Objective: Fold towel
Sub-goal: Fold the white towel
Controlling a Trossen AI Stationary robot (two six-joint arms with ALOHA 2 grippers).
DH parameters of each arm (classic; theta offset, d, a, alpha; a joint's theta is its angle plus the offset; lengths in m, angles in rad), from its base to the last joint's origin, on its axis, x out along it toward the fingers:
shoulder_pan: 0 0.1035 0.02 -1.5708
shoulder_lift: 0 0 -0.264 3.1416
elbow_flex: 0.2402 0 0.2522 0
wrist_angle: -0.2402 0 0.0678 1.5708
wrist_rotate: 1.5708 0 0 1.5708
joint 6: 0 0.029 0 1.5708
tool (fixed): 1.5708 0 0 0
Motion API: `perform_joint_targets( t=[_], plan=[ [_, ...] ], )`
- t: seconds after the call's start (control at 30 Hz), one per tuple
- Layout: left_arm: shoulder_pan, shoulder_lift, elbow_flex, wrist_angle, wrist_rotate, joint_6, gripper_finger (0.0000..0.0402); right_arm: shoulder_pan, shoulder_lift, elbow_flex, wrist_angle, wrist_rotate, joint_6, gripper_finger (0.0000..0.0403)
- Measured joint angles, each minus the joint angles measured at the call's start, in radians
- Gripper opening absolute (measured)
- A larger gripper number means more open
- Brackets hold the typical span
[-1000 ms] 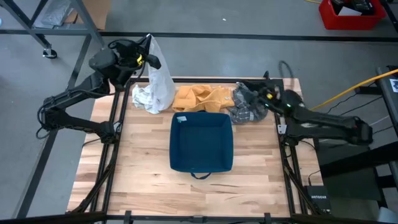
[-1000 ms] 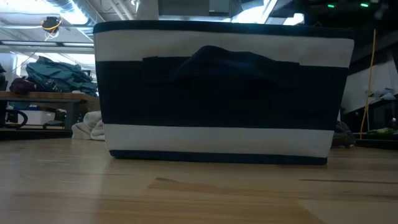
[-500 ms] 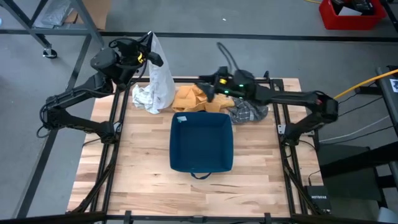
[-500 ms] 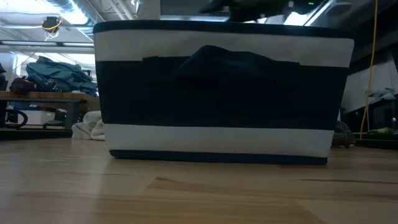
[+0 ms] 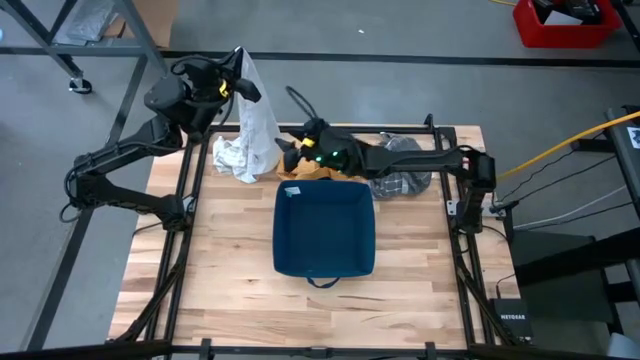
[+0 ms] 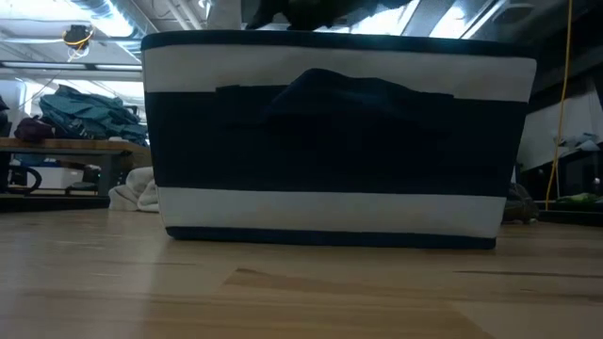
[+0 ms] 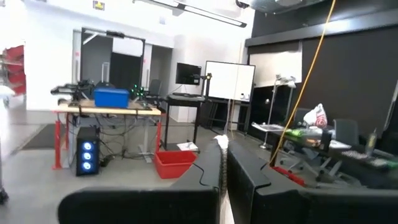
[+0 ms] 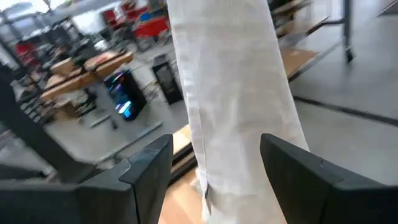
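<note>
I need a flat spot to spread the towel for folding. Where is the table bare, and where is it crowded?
Bare wood lies left of the blue bin, more on its right, plus a strip along the near edge. The far edge is crowded: white towel held up by the left end effector, orange cloth, grey cloth, and the right end effector.

White towel (image 5: 256, 120) hanging, with a crumpled white-and-grey heap at its foot; mustard-yellow cloth (image 5: 300, 155) next to it, and a grey plaid cloth (image 5: 405, 180) further along. Bin (image 5: 324, 228) is navy blue from above, and in the low view its side shows navy with two broad white bands (image 6: 339, 61). Surface (image 5: 230, 270) is light wood in butcher-block strips, both arms are black, and a red crate (image 5: 560, 25) sits on the grey floor.
</note>
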Motion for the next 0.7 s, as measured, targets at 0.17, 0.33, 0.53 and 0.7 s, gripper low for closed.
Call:
perform_joint_targets(
  t=[0.17,0.33,0.53,0.7],
  plan=[
    [0.0,0.0,0.0,-0.001,0.001,-0.062,0.0,0.046,0.082,0.074,-0.005,0.095,0.001,0.0248],
    [-0.001,0.002,0.0,0.001,0.049,-0.135,0.0,0.077,0.164,0.143,-0.003,0.141,0.002,0.0248],
    [-0.001,0.005,0.0,0.027,0.06,-0.14,0.0,0.101,0.249,0.198,-0.005,0.193,0.081,0.0248],
    [-0.001,0.005,0.0,0.029,0.075,-0.151,0.0,0.105,0.317,0.257,-0.004,0.215,0.146,0.0248]
  ],
)
